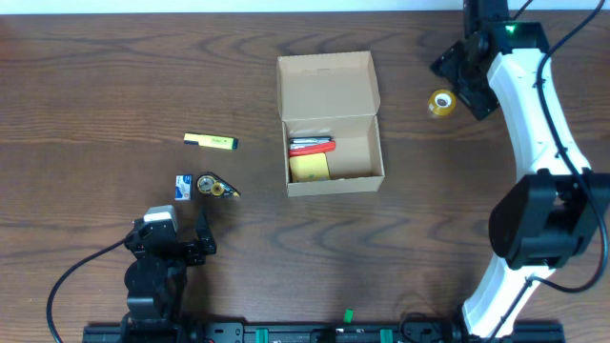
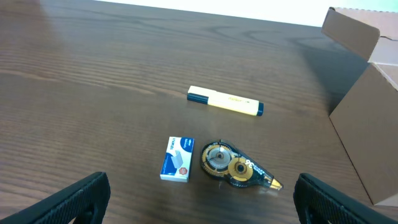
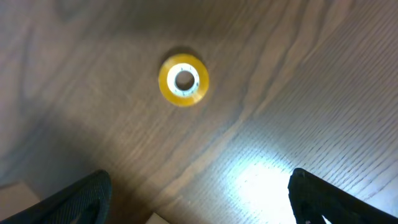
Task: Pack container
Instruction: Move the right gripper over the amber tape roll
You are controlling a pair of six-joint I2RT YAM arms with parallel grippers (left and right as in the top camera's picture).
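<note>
While its flap lid stands open, your plain tan box (image 1: 329,124) sits mid-table, holding one yellow pad (image 1: 309,168) and something red (image 1: 312,147). Four pieces lie loose. Left of the box are a highlighter (image 1: 210,142), a staple box (image 1: 184,186) and a correction tape (image 1: 217,186). Right of it is a tape roll (image 1: 441,103). Your left gripper (image 1: 181,229) sits near the staple box, fingers spread. Your right gripper (image 3: 199,186) hangs over the roll, fingers also spread.

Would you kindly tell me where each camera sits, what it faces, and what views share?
Overhead: above the table, looking straight down; container, left arm, right arm.
Left wrist: on left arm, angled down at highlighter, correction tape; left fingers bottom corners.
Right wrist: on right arm, facing down at tape roll; right fingers bottom corners.
Shared: overhead also shows highlighter, tape roll.
</note>
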